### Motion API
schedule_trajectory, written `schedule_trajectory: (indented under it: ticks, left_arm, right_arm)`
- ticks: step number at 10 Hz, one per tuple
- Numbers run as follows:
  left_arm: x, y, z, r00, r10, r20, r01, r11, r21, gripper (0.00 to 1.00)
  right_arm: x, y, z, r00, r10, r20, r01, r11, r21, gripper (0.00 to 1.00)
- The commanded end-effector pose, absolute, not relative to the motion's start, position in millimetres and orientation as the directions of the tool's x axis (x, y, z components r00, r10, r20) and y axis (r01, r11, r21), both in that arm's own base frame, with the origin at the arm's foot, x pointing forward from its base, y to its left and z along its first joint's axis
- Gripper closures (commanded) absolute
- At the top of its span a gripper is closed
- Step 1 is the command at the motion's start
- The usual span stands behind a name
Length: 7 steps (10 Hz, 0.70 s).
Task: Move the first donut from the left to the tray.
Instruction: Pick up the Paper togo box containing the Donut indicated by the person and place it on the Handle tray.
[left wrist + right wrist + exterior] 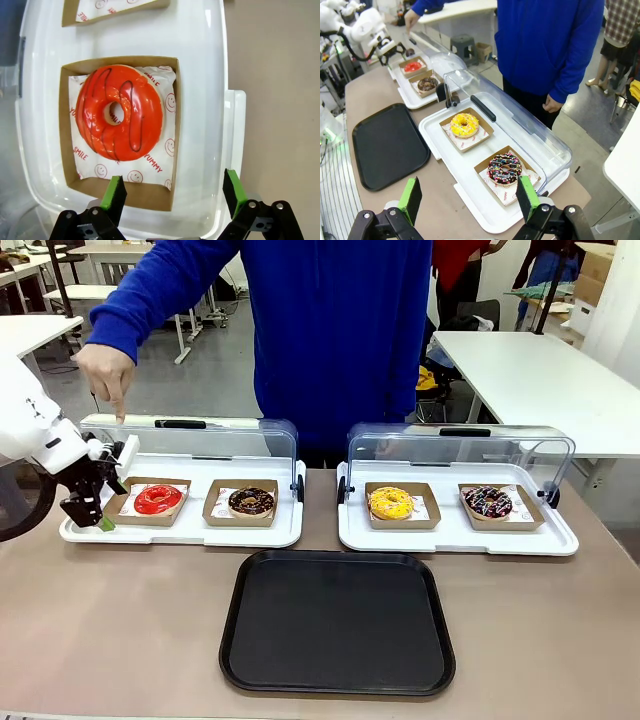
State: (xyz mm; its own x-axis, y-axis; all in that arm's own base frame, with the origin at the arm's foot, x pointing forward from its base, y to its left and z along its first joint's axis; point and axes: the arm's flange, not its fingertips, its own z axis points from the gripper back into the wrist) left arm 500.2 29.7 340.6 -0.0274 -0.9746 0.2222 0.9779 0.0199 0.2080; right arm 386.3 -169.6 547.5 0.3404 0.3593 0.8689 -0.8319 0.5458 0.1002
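Note:
The first donut from the left (pixel 158 499) is a glossy red ring in a shallow brown box, at the left end of the left white tray (pixel 180 536). My left gripper (pixel 100 518) hovers at that tray's left end, open, just beside the box. In the left wrist view the red donut (pixel 120 112) lies ahead of the open left gripper (pixel 174 192), and one green fingertip (pixel 114 192) is over the box's near edge. The black tray (pixel 338 620) lies bare at the table's front middle. My right gripper (pixel 468 200) is open, high up, off to the side of the right white tray (pixel 470 200).
A chocolate donut (pixel 251 502) shares the left white tray. A yellow donut (pixel 391 503) and a sprinkled chocolate donut (pixel 488 502) sit in the right one. Both clear lids (pixel 460 445) stand raised. A person in blue points a finger (pixel 120 412) down behind the red donut.

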Motion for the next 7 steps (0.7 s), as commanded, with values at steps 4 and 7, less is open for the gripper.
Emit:
schedule_trajectory:
  ticks: [4,7]
  left_arm:
    - [508.4,28.6,320.7,-0.048,-0.982,0.183,0.979,-0.010,0.202,0.00]
    - [512.3,33.1,314.8,-0.045,-0.985,0.166,0.983,-0.014,0.183,0.00]
  right_arm:
    - [390.5,-169.7,549.6,0.304,0.347,0.887,-0.840,0.537,0.078,0.00]
    - [390.5,-169.7,549.6,0.304,0.347,0.887,-0.840,0.537,0.078,0.00]
